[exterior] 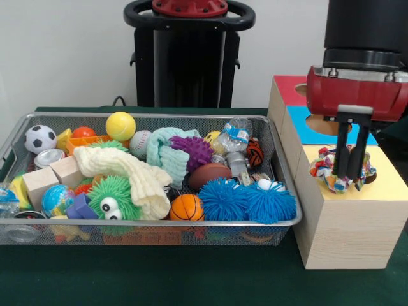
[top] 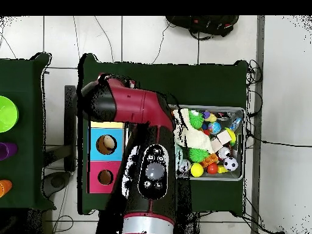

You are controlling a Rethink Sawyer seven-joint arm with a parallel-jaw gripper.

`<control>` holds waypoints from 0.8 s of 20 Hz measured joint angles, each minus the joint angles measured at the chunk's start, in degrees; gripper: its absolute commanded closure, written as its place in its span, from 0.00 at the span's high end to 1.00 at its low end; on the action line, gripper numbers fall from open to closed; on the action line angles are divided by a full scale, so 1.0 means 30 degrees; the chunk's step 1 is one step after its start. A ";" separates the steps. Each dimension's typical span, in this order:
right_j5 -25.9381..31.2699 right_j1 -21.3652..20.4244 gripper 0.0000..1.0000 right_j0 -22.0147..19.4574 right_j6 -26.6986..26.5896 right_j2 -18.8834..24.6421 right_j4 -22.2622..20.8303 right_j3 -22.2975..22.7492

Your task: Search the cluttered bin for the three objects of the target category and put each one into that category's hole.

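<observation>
Green desk: our jaws grip a rag ball over the yellow box top, ready to drop.

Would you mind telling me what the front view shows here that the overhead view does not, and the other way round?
Only the front view shows the gripper at the multicoloured scrunchie on the yellow top of the wooden box; the arm hides that spot from above. Only the overhead view shows the holes in the blue and pink sections from above, the tiled floor and a side table with a green bowl. Both show the wire bin of toys, with its soccer ball and yellow ball.
</observation>
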 measured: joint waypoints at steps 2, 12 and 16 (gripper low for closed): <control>-0.0102 -0.0139 0.00 -0.0200 0.0000 0.0011 0.0024 0.0479; -0.0126 -0.0802 0.00 -0.0835 0.0000 0.0119 0.0043 0.1665; -0.0299 -0.0965 0.00 -0.0944 0.0000 0.0150 0.0039 0.2039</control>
